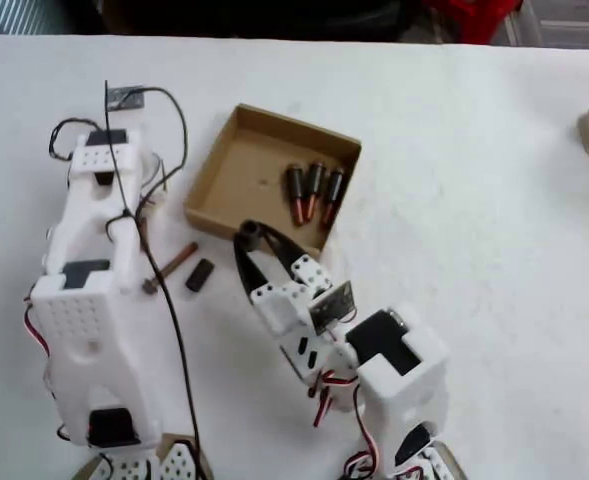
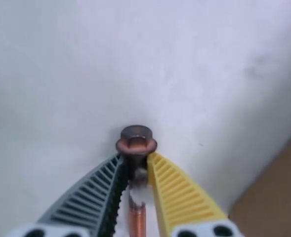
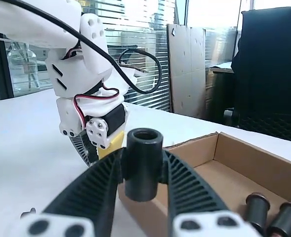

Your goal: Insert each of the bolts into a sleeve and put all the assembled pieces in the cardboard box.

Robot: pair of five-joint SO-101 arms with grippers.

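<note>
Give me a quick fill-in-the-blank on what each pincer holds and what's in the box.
1. The left pincer is shut on a ___.
2. The right pincer grips an upright black ___.
3. The box holds ___ assembled pieces.
Missing words: bolt; sleeve; three.
</note>
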